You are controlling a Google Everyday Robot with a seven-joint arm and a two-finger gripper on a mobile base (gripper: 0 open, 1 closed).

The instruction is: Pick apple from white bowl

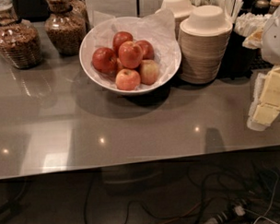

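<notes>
The white bowl [88, 65] stands at the back middle of the grey counter [131, 128], lined with crinkled white paper. Several red and yellow-red apples [130, 54] are piled in it. The nearest apple [128, 79] lies at the bowl's front. My gripper [270, 99] comes in at the right edge of the view as white and pale yellow parts. It is over the counter's right end, well to the right of the bowl and apart from it. Nothing shows in it.
Two stacks of small beige paper bowls [204, 44] stand right of the white bowl, close to its rim. Glass jars of granola [17, 42] [65, 25] stand at the back left. Cutlery and napkin holders [240, 22] are at the back right. Cables [217, 212] lie on the floor below the counter edge.
</notes>
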